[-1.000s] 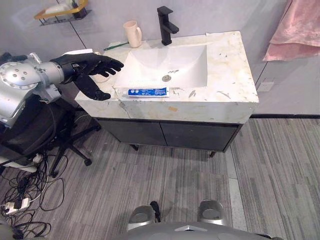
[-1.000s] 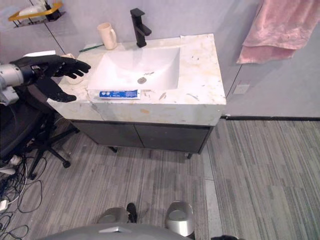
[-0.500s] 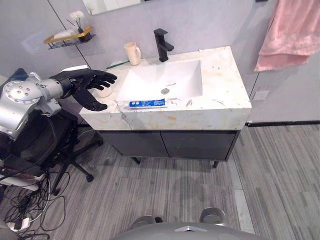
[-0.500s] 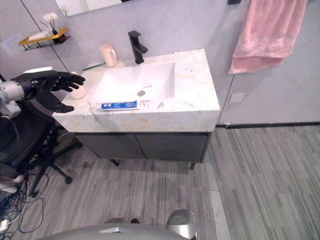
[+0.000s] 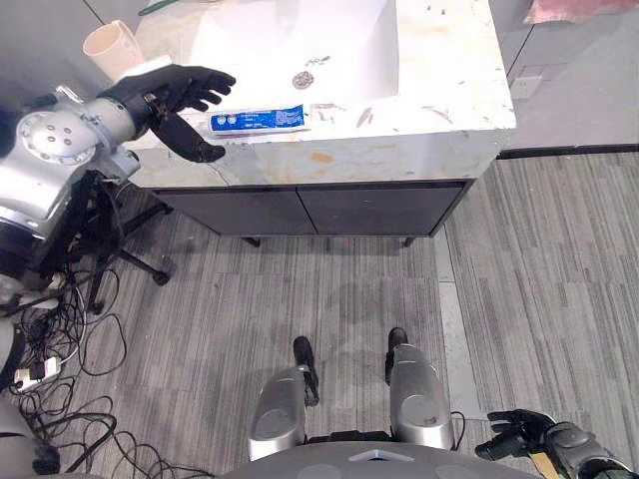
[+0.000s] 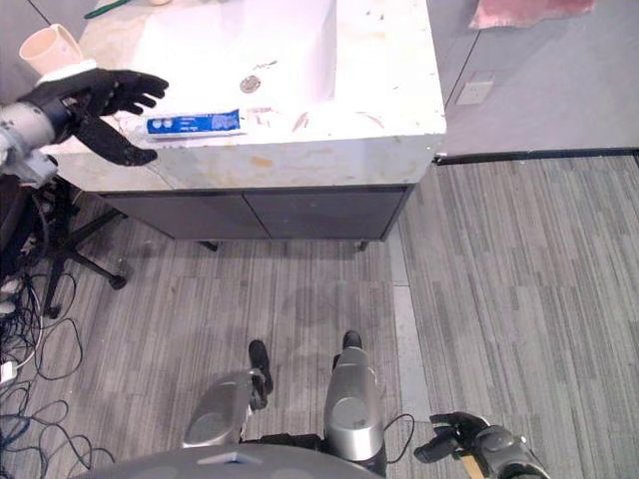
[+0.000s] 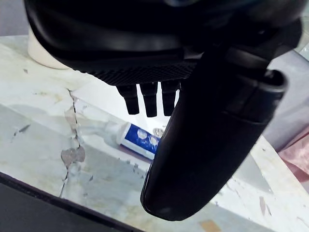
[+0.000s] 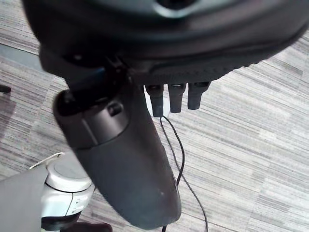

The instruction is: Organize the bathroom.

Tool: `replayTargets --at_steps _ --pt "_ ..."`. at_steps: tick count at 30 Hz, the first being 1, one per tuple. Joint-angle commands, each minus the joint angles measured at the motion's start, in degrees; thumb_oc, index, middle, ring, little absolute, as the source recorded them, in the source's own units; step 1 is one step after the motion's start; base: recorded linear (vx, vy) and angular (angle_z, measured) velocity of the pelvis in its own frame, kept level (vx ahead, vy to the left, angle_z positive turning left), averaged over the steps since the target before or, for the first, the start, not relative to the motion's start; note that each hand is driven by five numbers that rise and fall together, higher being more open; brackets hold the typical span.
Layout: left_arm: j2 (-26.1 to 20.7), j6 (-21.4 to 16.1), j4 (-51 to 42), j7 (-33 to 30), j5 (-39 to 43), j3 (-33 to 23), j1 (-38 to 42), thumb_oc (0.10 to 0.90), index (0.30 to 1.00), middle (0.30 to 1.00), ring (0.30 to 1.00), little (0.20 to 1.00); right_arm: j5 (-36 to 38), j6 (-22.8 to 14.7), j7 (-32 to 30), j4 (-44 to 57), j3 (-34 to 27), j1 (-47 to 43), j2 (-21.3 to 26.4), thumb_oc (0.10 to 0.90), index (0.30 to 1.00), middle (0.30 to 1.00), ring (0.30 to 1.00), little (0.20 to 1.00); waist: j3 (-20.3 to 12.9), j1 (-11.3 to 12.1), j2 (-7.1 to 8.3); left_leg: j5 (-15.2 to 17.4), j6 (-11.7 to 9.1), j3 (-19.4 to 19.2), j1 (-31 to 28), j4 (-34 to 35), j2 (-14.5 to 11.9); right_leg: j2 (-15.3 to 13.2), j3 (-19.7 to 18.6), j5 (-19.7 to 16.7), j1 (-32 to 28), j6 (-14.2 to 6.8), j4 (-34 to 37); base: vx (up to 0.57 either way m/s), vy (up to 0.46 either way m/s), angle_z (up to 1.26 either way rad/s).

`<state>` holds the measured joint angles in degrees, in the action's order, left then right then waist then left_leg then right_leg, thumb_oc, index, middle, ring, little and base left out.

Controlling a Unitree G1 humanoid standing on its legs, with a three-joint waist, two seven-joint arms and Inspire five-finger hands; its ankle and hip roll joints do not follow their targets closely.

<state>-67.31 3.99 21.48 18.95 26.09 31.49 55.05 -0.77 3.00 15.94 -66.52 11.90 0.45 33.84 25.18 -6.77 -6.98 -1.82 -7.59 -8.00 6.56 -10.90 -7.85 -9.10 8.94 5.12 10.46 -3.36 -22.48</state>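
the left hand (image 5: 165,95) hovers with fingers spread and thumb apart, holding nothing, over the vanity's (image 5: 439,120) front left corner. the toothpaste (image 5: 258,120) lies flat on the front rim at 3 o'clock of that hand, near the fingertips but apart. a cup (image 5: 112,45) stands at 11 o'clock of the hand. the right hand (image 5: 519,435) hangs low over the floor (image 5: 539,289), fingers loosely relaxed, empty.

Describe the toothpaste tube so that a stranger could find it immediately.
Find the marble vanity counter with its white sink. On the front ledge, just before the drain, lies the toothpaste tube, beside the left robot hand. It is the only flat blue-and-white thing there; the cream cup stands upright.
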Motion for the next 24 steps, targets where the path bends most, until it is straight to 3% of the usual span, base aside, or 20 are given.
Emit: replayTargets --at_steps 1,24 --pt "-3.6 -3.0 1.6 -4.2 -2.3 -6.1 7.7 0.800 0.900 0.900 0.900 0.900 2.6 0.1 0.4 0.3 0.3 5.5 1.5 0.800 0.900 0.900 0.900 0.900 -4.4 -0.5 1.08 -6.8 -2.2 -2.9 2.6 -3.8 -6.3 -3.8 -1.0 -2.9 -5.6 -5.9 9.2 -0.06 -0.020 0.07" --pt "-2.7 -8.1 6.1 -6.6 -6.6 -1.4 14.3 0.800 0.900 0.900 0.900 0.900 4.4 0.7 0.4 0.6 2.8 5.2 0.2 0.800 0.900 0.900 0.900 0.900 -4.1 0.2 2.88 -6.6 -2.8 -1.8 4.2 -3.5 -8.0 -2.0 -0.7 -3.1 -6.7 -5.6 11.8 0.01 -0.009 0.02"
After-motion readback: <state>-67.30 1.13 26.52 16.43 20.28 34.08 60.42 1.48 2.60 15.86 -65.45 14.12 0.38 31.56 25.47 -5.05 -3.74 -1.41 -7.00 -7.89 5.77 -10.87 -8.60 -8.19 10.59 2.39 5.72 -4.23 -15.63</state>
